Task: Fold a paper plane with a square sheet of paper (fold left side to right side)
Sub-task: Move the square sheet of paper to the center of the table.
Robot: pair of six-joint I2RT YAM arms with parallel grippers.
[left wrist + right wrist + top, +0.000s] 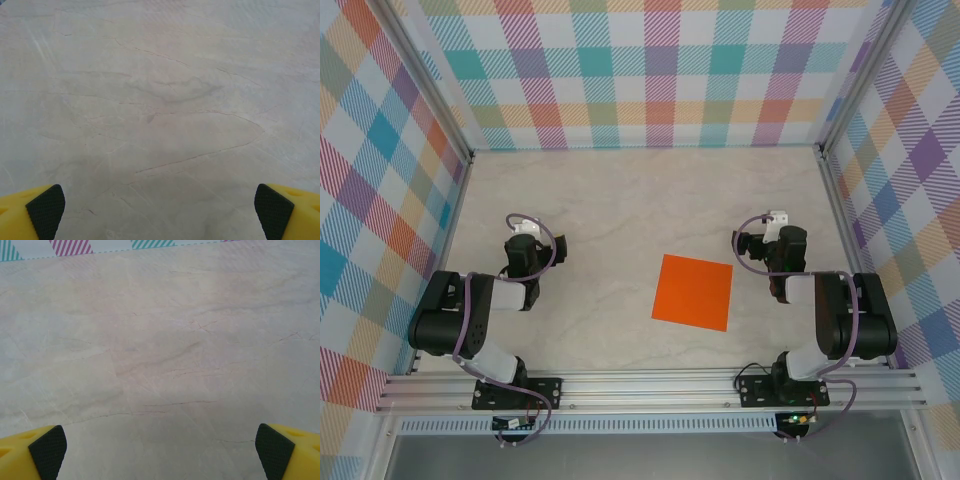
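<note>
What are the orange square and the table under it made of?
Orange square: apparently thin paper, matte, lying flat with sharp edges and no visible thickness. Table: pale, marble-looking surface with fine grey-brown veins and a dull sheen; whether it is real stone or printed laminate, the look leaves open.

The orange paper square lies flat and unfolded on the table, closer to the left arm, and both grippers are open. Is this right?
One point is wrong: the square sheet of paper lies closer to the right arm, as the top external view shows. It is flat and unfolded on the table; left gripper and right gripper are open.
</note>
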